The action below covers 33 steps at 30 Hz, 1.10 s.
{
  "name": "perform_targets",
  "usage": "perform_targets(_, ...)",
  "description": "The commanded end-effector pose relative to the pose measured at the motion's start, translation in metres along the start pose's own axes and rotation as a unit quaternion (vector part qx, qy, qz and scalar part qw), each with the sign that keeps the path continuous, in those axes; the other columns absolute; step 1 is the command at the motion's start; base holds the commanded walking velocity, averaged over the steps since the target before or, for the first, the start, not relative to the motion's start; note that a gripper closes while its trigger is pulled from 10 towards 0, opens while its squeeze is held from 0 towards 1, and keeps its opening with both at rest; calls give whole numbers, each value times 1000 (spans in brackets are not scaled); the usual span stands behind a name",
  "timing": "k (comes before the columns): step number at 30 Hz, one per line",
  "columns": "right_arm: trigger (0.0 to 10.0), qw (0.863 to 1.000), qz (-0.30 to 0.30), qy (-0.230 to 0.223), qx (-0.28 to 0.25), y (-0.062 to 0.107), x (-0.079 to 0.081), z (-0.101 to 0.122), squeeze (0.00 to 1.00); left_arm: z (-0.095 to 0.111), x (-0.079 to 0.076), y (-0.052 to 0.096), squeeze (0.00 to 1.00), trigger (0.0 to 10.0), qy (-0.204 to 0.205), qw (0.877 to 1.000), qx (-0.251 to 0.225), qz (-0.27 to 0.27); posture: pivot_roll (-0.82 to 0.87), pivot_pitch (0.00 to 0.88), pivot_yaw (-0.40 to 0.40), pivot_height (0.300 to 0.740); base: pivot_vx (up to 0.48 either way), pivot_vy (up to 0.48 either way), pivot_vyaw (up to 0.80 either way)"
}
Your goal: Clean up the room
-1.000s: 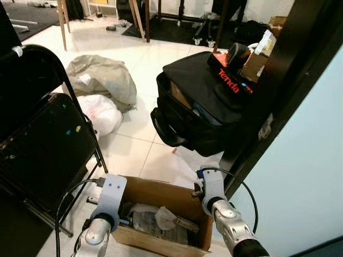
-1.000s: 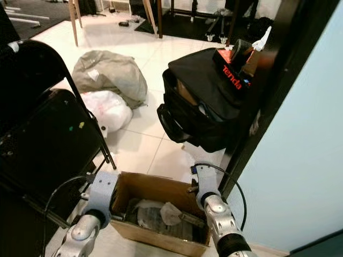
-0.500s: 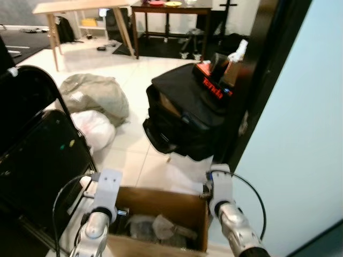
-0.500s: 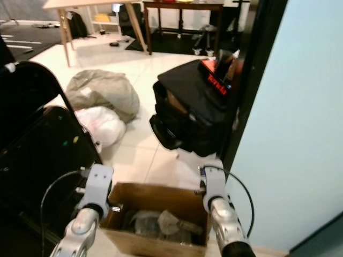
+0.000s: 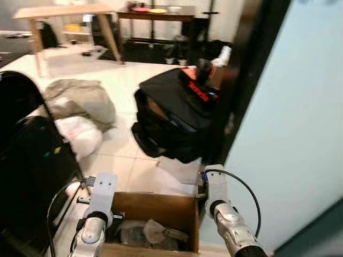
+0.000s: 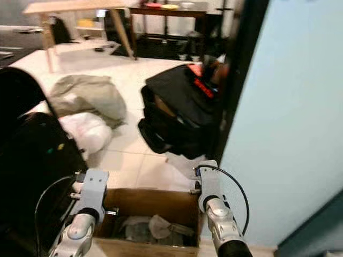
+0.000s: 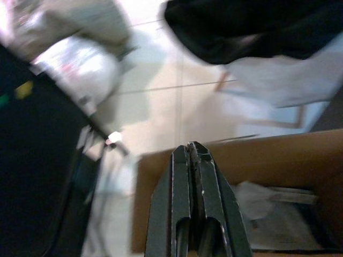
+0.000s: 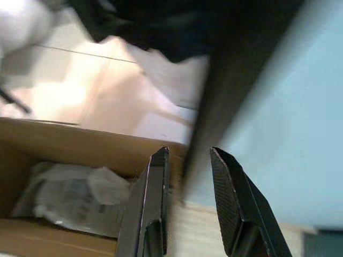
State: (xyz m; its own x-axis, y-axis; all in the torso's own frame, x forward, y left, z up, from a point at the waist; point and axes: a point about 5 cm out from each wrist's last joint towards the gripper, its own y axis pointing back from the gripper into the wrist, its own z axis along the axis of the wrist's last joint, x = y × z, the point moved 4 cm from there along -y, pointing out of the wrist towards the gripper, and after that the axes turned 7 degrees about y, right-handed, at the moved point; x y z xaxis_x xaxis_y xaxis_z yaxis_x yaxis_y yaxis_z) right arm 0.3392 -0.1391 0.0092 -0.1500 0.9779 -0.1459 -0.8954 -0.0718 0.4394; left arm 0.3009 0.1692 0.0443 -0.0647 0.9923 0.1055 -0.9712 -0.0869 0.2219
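Note:
An open cardboard box (image 5: 154, 205) holding crumpled paper and plastic rubbish (image 5: 143, 232) sits low in front of me, between my two silver arms. My left gripper (image 7: 188, 148) is shut on nothing, over the box's inside. My right gripper (image 8: 188, 155) is at the box's right wall. Its fingers (image 8: 158, 160) stand apart, one inside the box and one outside. Both wrist views are blurred.
A black bag (image 5: 171, 115) with a red-lettered box (image 5: 198, 92) on top lies ahead by a dark door frame (image 5: 238, 80). A pale blue wall (image 5: 289, 139) is close on my right and a black folding chair (image 5: 27, 166) on my left. A grey sack (image 5: 80, 99) and a white bag (image 5: 79, 135) lie beyond.
The whole picture has shifted: the camera has tipped up and swung, showing more of the far tables and the blue wall. The box stays between my arms.

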Motion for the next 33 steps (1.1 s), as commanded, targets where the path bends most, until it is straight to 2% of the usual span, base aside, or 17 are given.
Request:
perform_targets(1, 10000, 1000, 0, 2, 6, 1, -1, -3, 0, 2, -5, 1, 0, 10000, 9, 1000, -4, -7, 33, 40, -27, 740, 0, 0, -800)
perform_targets(7, 10000, 998, 46, 44, 15, 1, 10, -7, 0, -5, 0, 2, 0, 10000, 8, 1000, 6, 12, 36, 43, -29, 740, 0, 0, -133)
perform_targets(14, 10000, 997, 57, 46, 20, 2, 13, -7, 0, -5, 4, 3, 0, 10000, 9, 1000, 5, 19, 36, 39, -31, 740, 0, 0, 0)
perform_targets(33, 10000, 997, 59, 36, 29, 3, 15, -10, 0, -6, 1, 2, 0, 10000, 9, 1000, 8, 18, 34, 41, -31, 740, 0, 0, -55)
